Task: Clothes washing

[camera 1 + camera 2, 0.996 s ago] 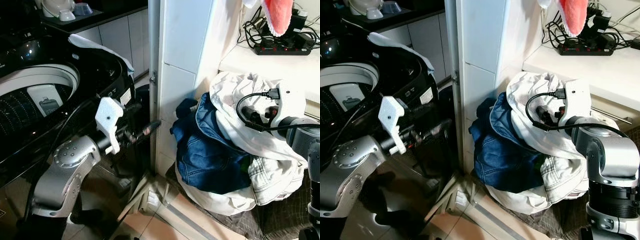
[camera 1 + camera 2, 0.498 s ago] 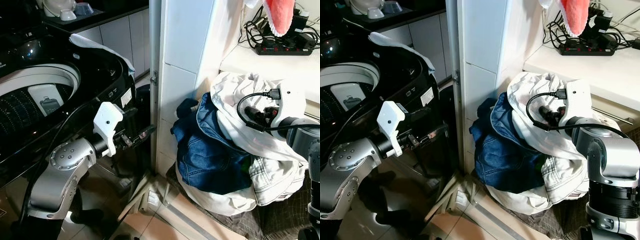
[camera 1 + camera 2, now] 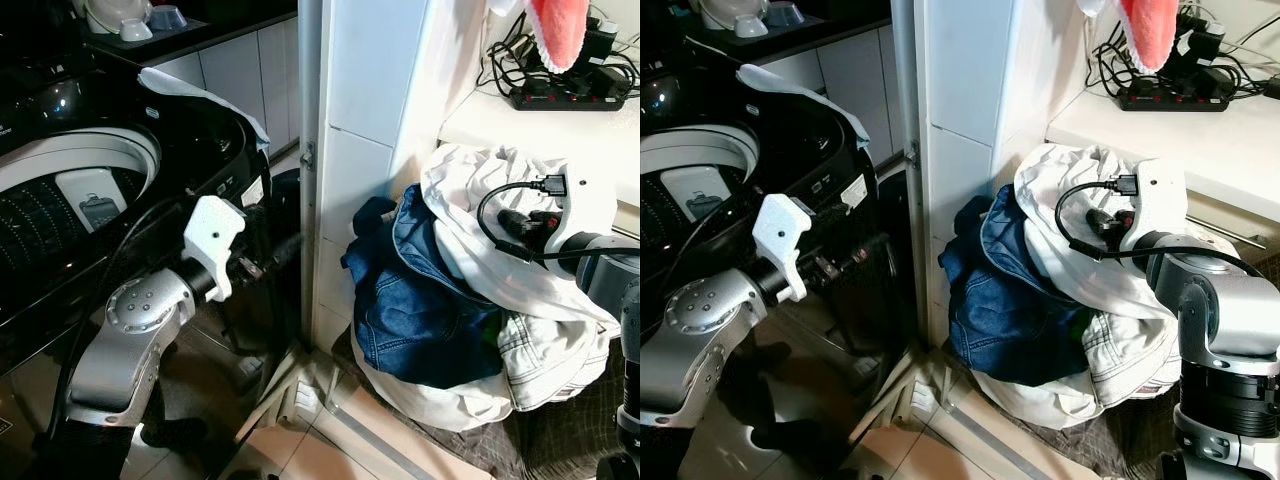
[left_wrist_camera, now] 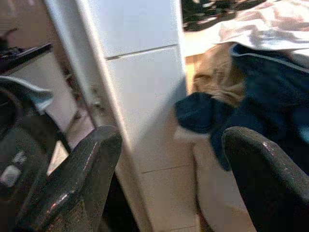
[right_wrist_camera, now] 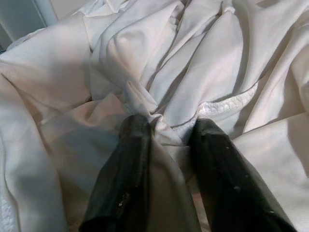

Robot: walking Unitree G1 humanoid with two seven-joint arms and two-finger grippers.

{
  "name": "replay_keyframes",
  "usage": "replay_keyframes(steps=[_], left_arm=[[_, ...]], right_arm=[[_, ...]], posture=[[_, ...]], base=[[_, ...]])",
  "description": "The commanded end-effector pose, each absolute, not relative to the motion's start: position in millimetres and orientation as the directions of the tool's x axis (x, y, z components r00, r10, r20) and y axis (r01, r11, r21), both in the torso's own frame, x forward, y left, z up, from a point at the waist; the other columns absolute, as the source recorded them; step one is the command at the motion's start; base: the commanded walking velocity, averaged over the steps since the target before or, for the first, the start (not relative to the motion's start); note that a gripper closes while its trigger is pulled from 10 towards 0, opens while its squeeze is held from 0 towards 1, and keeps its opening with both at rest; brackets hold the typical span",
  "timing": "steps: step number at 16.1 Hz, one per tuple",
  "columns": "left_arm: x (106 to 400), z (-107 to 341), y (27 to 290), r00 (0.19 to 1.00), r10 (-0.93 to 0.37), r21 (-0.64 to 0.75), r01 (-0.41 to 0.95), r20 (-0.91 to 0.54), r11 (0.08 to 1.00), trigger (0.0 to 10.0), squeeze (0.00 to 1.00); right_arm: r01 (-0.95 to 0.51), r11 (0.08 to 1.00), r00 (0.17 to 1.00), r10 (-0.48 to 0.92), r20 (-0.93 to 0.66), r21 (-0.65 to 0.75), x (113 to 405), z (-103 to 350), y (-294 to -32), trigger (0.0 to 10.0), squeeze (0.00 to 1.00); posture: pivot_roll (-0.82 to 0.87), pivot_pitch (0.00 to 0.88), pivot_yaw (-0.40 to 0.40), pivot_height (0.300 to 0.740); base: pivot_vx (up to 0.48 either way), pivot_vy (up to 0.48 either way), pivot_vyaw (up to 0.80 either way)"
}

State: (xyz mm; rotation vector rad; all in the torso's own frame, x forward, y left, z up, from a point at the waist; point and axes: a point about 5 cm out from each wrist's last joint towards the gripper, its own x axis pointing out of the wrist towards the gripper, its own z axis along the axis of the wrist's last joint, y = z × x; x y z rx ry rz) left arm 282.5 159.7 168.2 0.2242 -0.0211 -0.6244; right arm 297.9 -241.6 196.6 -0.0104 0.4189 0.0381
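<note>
Your right gripper sits at the right of the frame, pressed into the white garment topping the laundry pile, its fingers pinching a bunched fold. Your left gripper, fingers spread wide and empty, hangs centre-left in the narrow gap between the black washing machine and the white tiled wall's edge. Your left wrist view catches the blue denim past that corner.

Bright, even indoor light; glare on the white clothes; deep shadow around the black washing machine; left wrist view motion-blurred; left pincer fingers smeared in the head views
</note>
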Motion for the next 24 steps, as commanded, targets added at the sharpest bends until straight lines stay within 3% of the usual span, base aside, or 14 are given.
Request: replay_keyframes(steps=[1,5,7,9,10,11,12,14,16,19,20,22,24], left_arm=[[286.9,174.2,163.2,0.830,-0.558,0.237,0.547,-0.023,0.803,10.0,0.00],[288.5,178.2,164.3,0.835,-0.550,0.219,0.535,0.010,0.816,10.0,0.00],[293.3,196.2,167.6,0.846,-0.524,0.227,0.493,0.099,0.840,10.0,0.00],[299.3,213.2,169.2,0.855,-0.488,0.231,0.447,0.174,0.864,10.0,0.00],[305.0,234.9,168.0,0.841,-0.482,0.229,0.433,0.245,0.872,10.0,0.43],[306.4,241.6,167.0,0.833,-0.486,0.228,0.436,0.263,0.871,10.0,0.43],[308.6,258.7,163.5,0.804,-0.508,0.220,0.459,0.310,0.861,10.0,1.00],[310.2,292.7,153.0,0.719,-0.558,0.195,0.529,0.415,0.826,10.0,1.00],[311.9,297.1,147.6,0.697,-0.577,0.183,0.558,0.425,0.809,10.0,1.00],[310.9,283.7,120.9,0.631,-0.672,0.061,0.709,0.388,0.702,10.0,1.00],[308.8,279.3,118.3,0.619,-0.688,0.042,0.731,0.377,0.681,10.0,1.00],[300.7,266.3,114.5,0.599,-0.722,0.010,0.767,0.345,0.641,10.0,1.00],[296.8,263.8,113.6,0.579,-0.738,-0.027,0.793,0.346,0.609,10.0,1.00]], right_arm=[[-0.032,0.999,0.918,0.038,-0.396,0.020,296.2,197.8,-244.2,0.0,0.00],[-0.034,0.999,0.938,0.041,-0.346,0.026,296.8,212.2,-246.4,0.0,0.00],[-0.173,0.981,0.975,0.183,-0.126,0.085,304.1,274.1,-229.2,0.0,0.00],[-0.291,0.950,0.956,0.293,0.001,0.112,307.8,312.0,-213.1,0.0,0.00],[-0.388,0.914,0.921,0.381,0.078,0.116,312.2,338.0,-196.3,0.0,0.00],[-0.416,0.902,0.909,0.406,0.096,0.117,313.5,344.1,-191.4,0.0,0.00],[-0.485,0.865,0.873,0.471,0.128,0.128,316.1,355.8,-178.8,0.0,0.00],[-0.607,0.770,0.794,0.584,0.169,0.194,321.5,363.6,-150.8,0.0,0.00],[-0.655,0.718,0.755,0.627,0.191,0.236,322.5,365.2,-138.8,0.0,0.00],[-0.759,0.523,0.622,0.758,0.197,0.387,322.7,343.9,-99.9,0.0,0.00],[-0.762,0.501,0.612,0.765,0.202,0.409,322.2,341.0,-97.1,0.0,0.00],[-0.769,0.363,0.558,0.782,0.277,0.526,319.4,334.2,-90.3,0.0,0.00],[-0.759,0.306,0.547,0.778,0.309,0.574,319.0,331.1,-89.6,0.0,0.00]], posture=[[0.01,0.000,-0.018,0.740],[0.01,0.000,-0.015,0.740],[0.01,0.000,-0.020,0.740],[0.01,0.000,-0.033,0.740],[0.01,0.000,-0.036,0.740],[0.01,0.000,-0.037,0.740],[0.01,0.000,-0.040,0.740],[0.02,0.000,-0.045,0.740],[0.02,0.000,-0.047,0.740],[0.02,0.000,-0.050,0.740],[0.02,0.000,-0.052,0.740],[0.02,0.000,-0.056,0.740],[0.03,0.000,-0.060,0.740]], base=[[0.000,0.000,0.00],[0.000,0.000,0.00],[0.000,0.000,0.00],[0.000,0.000,0.00],[0.000,0.000,0.00],[0.000,0.000,0.00],[0.000,0.000,0.00],[0.000,0.000,0.00],[0.000,0.000,0.00],[0.000,0.000,0.00],[0.000,0.000,0.00],[0.000,0.000,0.00],[0.000,0.000,0.00]])
